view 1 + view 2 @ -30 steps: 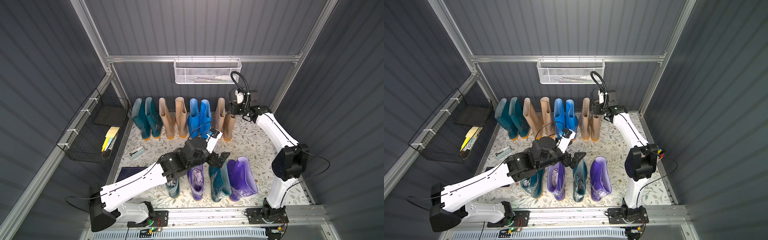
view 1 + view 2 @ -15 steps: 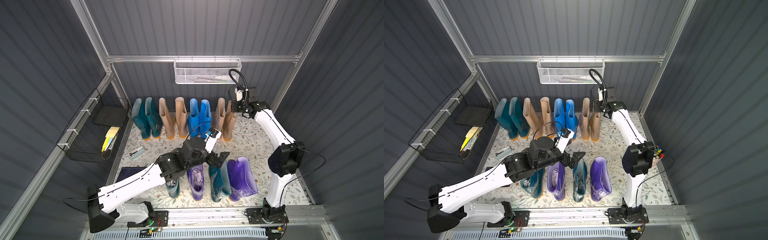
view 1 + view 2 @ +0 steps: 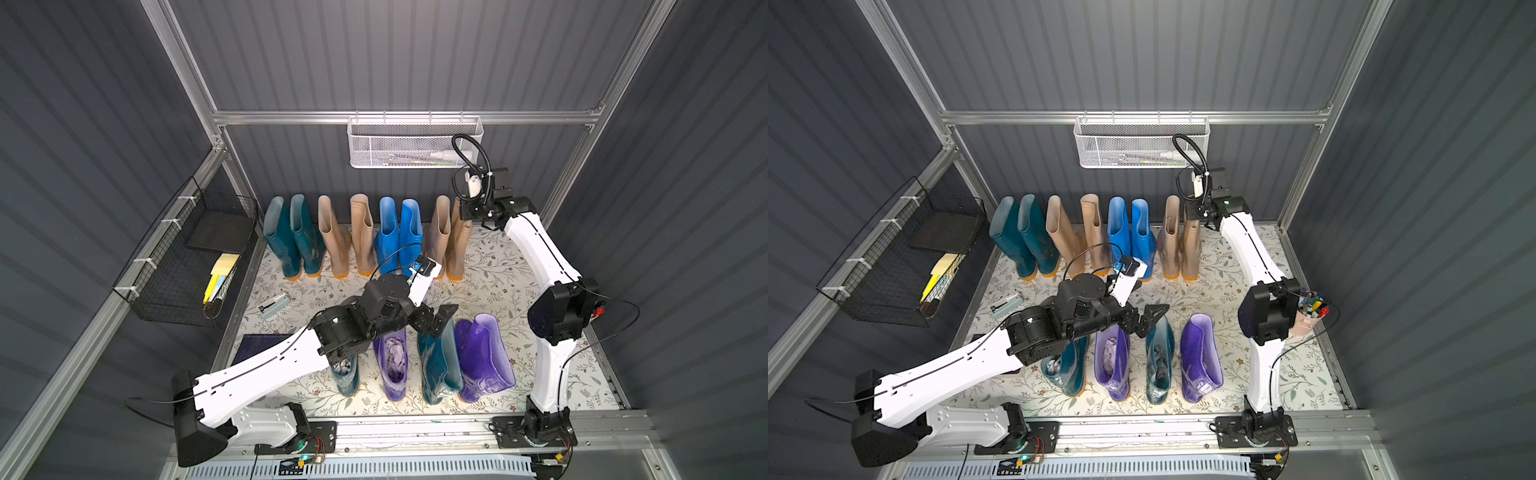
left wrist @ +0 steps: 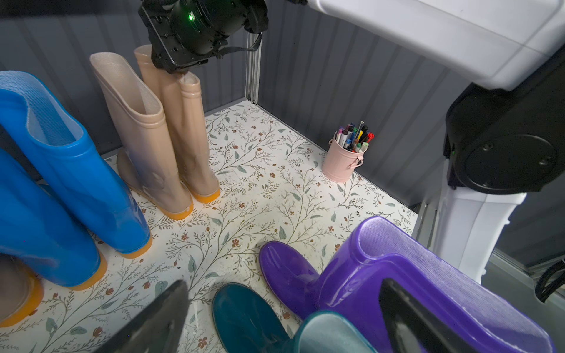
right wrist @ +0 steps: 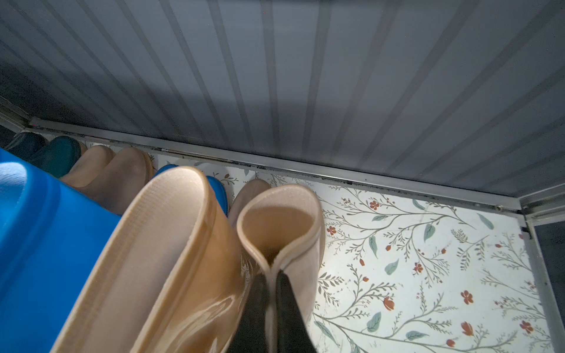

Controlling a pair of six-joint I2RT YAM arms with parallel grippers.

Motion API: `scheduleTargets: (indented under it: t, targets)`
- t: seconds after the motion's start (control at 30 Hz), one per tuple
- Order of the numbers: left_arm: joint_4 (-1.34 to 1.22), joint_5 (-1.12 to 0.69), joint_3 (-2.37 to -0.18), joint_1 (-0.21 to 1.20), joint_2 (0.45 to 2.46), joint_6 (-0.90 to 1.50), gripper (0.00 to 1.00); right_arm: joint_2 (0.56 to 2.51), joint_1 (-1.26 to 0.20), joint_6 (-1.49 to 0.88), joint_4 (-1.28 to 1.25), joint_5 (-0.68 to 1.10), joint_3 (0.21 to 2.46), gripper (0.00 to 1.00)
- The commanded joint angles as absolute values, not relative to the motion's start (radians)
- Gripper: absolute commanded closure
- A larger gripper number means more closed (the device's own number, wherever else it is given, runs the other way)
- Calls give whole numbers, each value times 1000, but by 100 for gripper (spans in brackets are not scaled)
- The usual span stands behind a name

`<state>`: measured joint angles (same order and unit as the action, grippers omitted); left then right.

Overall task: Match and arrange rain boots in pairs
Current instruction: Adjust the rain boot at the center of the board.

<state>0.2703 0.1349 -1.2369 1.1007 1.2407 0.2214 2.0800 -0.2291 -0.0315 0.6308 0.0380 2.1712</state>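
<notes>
Along the back wall stand rain boots in pairs: teal (image 3: 291, 237), beige (image 3: 345, 237), blue (image 3: 395, 232) and beige (image 3: 442, 232). My right gripper (image 5: 270, 275) is shut on the pinched top rim of the rightmost beige boot (image 5: 308, 259), seen in both top views (image 3: 459, 249) (image 3: 1191, 249). In front stand a teal boot (image 3: 347, 376), a purple one (image 3: 395, 361), a teal one (image 3: 440, 365) and a purple one (image 3: 484, 357). My left gripper (image 3: 438, 320) (image 4: 282, 287) hangs open over the second teal boot (image 4: 244, 318), touching nothing.
A pink cup of markers (image 4: 342, 162) stands by the right wall behind my right arm's elbow. A black wire basket (image 3: 195, 257) hangs on the left wall and a white mesh basket (image 3: 411, 145) on the back wall. A stapler (image 3: 272, 305) and a dark pad (image 3: 257, 347) lie at the floor's left.
My right gripper has gone from open to shut, pinching the rim of the rightmost beige boot. The left arm has stayed over the front row with its jaws open.
</notes>
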Motion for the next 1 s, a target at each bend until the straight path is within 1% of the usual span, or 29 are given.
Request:
scheduleTargets:
  t: [0.0,0.2,0.4,0.47,0.57,0.67,0.77,0.97]
  targets:
    - [279,152,-1241,1106,1228,218,1,2094,-220,12,636,37,2213,100]
    - [284,150,-1251,1106,1239,216,1,2094,-216,50,642,38,2210,100]
    - [281,148,-1252,1106,1240,218,1,2094,-209,26,658,82,2203,99]
    - [283,148,-1251,1106,1241,218,1,2086,-209,16,652,86,2189,88]
    - [288,152,-1252,1106,1242,218,1,2070,-209,6,634,95,2163,75]
    - [291,156,-1254,1106,1239,216,1,2054,-209,-7,626,106,2154,66]
    - [304,164,-1260,1107,1239,210,1,2029,-209,-15,616,117,2140,59]
    - [318,190,-1257,1106,1224,198,1,1955,-210,-15,585,112,2071,50]
